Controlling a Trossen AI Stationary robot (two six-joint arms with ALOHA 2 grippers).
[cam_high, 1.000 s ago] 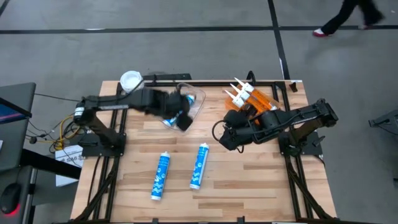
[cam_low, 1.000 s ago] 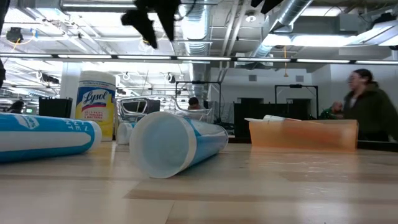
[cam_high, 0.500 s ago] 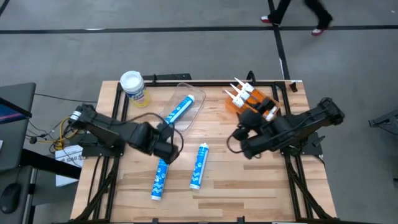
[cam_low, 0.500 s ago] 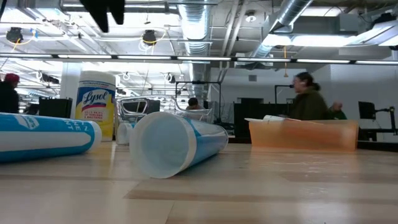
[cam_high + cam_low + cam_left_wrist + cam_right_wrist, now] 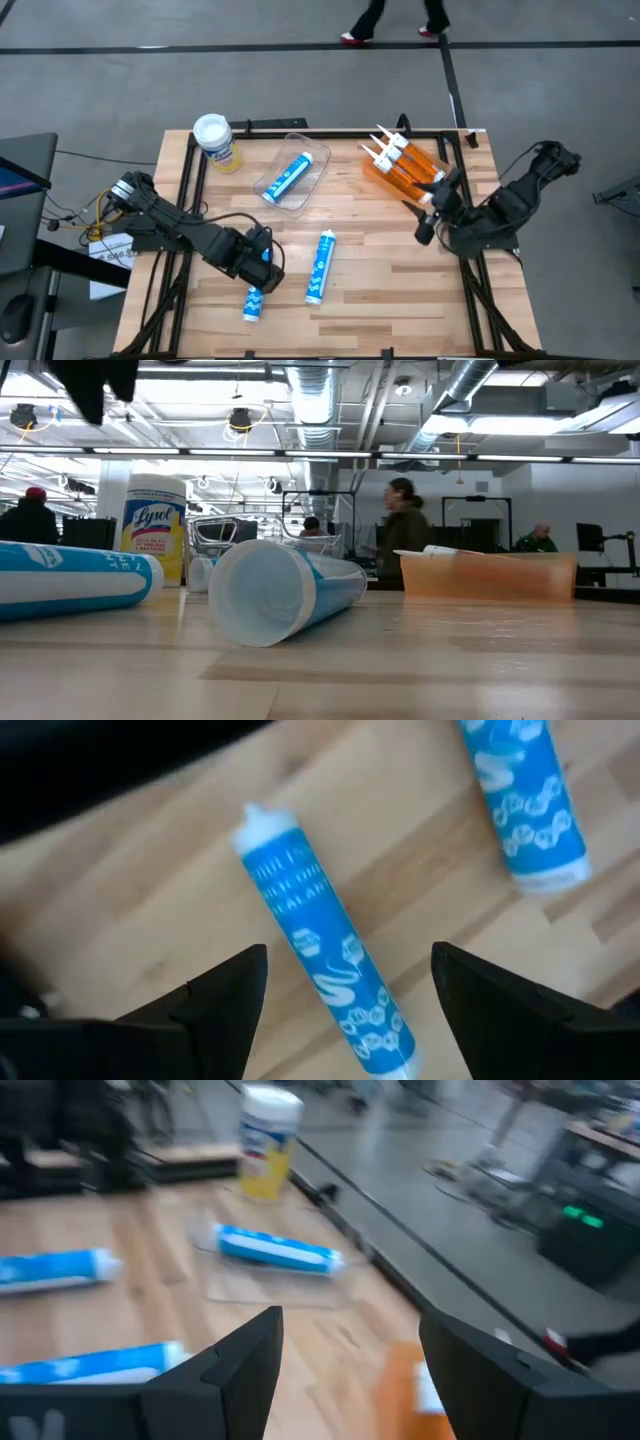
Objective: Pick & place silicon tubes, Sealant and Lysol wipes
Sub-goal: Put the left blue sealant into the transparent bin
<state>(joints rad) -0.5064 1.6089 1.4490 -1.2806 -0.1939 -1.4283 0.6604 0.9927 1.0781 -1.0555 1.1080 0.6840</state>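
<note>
Standing at the tabletop's far left corner, the Lysol wipes touch nothing. The left pincer hangs open over a blue tube near the front edge. The right pincer, open, hovers beside the orange tubes.

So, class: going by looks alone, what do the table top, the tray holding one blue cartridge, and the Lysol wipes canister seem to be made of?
Table top: pale wood planks with visible grain and seams, matt to satin.
Tray: probably clear plastic, since the wood shows through it.
Lysol wipes canister: likely smooth plastic, with a white lid and a yellow printed label.
</note>
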